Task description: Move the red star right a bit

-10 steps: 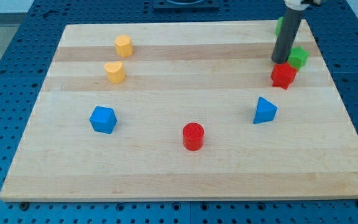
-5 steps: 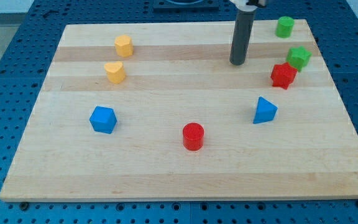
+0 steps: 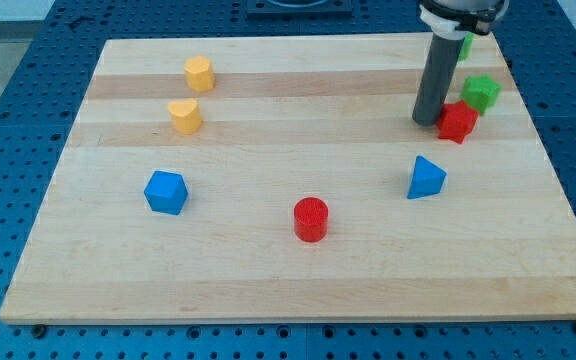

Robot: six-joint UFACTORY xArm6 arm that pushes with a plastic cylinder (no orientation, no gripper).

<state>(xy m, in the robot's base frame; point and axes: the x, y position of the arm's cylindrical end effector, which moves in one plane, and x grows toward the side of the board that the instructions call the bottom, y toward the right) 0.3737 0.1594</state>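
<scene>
The red star (image 3: 457, 121) lies at the view's right on the wooden board (image 3: 298, 270). My tip (image 3: 426, 121) stands just left of it, touching or almost touching its left side. A green star (image 3: 481, 92) sits right behind the red star, up and to the right, close to it or touching. The rod hides most of a green block (image 3: 465, 45) near the board's top right corner.
A blue triangular block (image 3: 426, 178) lies below the red star. A red cylinder (image 3: 310, 219) is at the lower middle. A blue cube-like block (image 3: 165, 192) is at the left. Two yellow blocks (image 3: 199, 72) (image 3: 184, 115) sit at the upper left.
My tip went left away from the red star, then came back right and lower, and now stands at the star's left side. The blocks have not visibly moved.
</scene>
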